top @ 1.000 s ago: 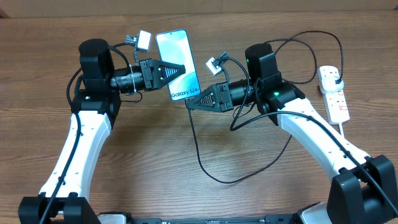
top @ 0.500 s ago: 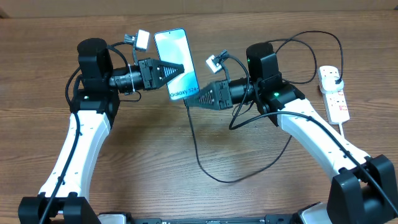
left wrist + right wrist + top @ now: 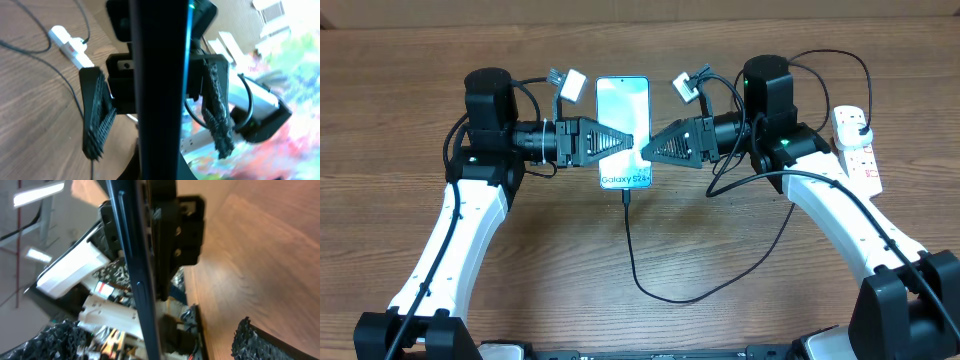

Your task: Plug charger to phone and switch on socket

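Overhead: socket (image 3: 860,150) far right; charger (image 3: 632,250) loops below phone (image 3: 623,105).

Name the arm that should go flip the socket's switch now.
Right. The right claw is open and free, and the socket lies on its side. The left claw is shut on the phone, with the charger apparently already in its lower edge.

Phone (image 3: 160,90) edge-on, a dark vertical bar mid-frame. Right gripper (image 3: 157,142) behind phone, textured fingers (image 3: 96,120) spread wide either side of it. Socket (image 3: 70,45) up-left of phone, on table (image 3: 35,130).
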{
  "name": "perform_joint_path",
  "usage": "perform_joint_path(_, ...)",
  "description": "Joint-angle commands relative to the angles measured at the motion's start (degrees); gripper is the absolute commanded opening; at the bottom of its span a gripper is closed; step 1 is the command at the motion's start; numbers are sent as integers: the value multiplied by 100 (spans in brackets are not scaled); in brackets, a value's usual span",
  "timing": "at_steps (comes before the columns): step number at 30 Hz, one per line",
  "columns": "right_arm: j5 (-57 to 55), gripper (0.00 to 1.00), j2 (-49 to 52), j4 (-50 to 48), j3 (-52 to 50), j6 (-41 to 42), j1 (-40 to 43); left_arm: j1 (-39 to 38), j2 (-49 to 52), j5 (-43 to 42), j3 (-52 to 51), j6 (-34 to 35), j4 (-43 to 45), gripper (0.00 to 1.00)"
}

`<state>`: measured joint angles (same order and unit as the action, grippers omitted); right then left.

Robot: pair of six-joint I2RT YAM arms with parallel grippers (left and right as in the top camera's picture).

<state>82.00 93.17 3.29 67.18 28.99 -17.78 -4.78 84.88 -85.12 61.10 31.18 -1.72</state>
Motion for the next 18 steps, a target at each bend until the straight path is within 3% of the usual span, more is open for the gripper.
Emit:
perform_joint_path(1, 358, 100, -48, -4, 146, -162, -24, 20, -76, -549, 13, -879, 42, 4)
perform_joint_path(5, 361, 89, -48, 0, 146, -162, -52, 20, -76, -546, 13, -960, 52, 4)
perform_joint_path(10, 260, 60, -48, 9, 144, -245, -216, 20, -76, -546, 13, -1003, 66, 4)
perform_joint_path(18, -627, 45, -48, 562, 144, -251, -387, 20, -76, -535, 13, -1001, 66, 4)
